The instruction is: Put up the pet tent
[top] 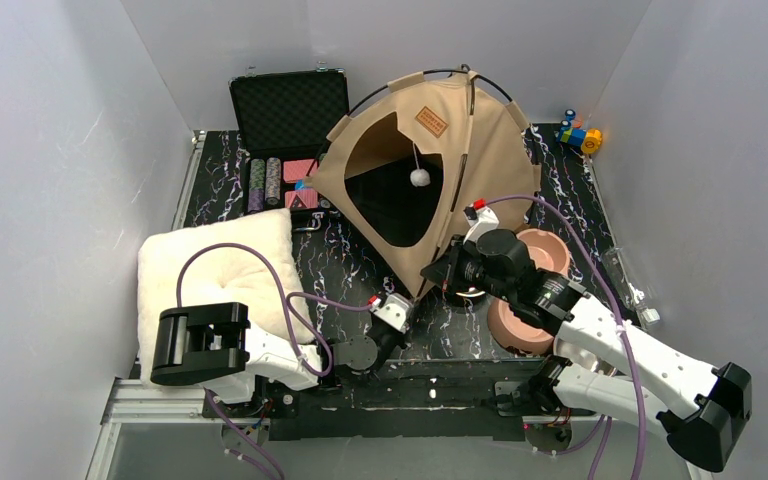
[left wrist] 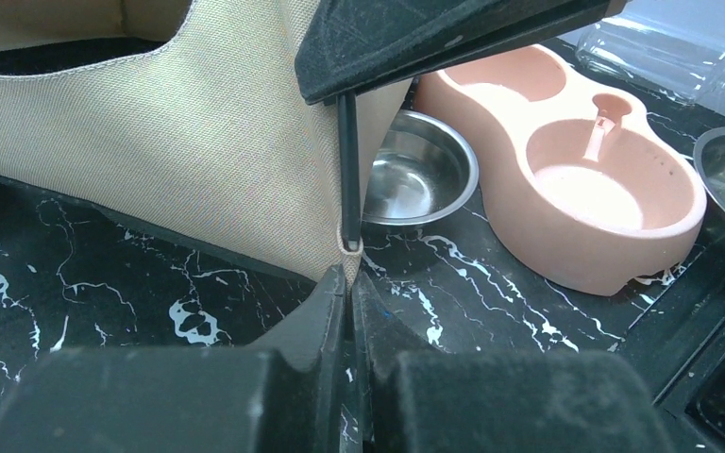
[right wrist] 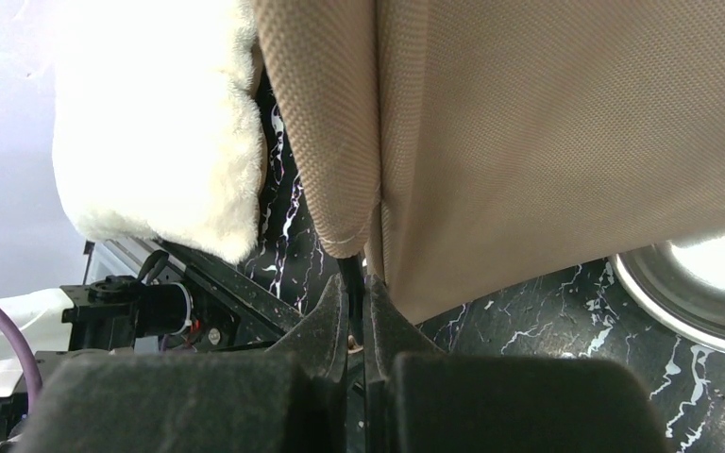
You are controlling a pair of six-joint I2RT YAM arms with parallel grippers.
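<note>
The pet tent [top: 480, 150] stands at the back middle: tan canvas, black poles, a cat-head doorway, a brown label and a white pom-pom [top: 419, 177]. My left gripper [top: 407, 300] is at the tent's near front corner. In the left wrist view its jaws [left wrist: 349, 276] are shut, pinching the fabric corner [left wrist: 350, 247] where the black pole [left wrist: 347, 170] ends. My right gripper [top: 438, 272] is just above that corner. In the right wrist view it [right wrist: 353, 283] is shut on the thin black pole [right wrist: 351, 269] below the tent's canvas [right wrist: 547, 123].
A fluffy cream cushion [top: 220, 260] lies at the left. An open black case [top: 290, 110] with chips stands at the back left. A pink double feeder [left wrist: 576, 179], steel bowls [left wrist: 415, 179] and a clear container [left wrist: 661, 57] sit right of the tent. A small toy [top: 580, 135] is at the back right.
</note>
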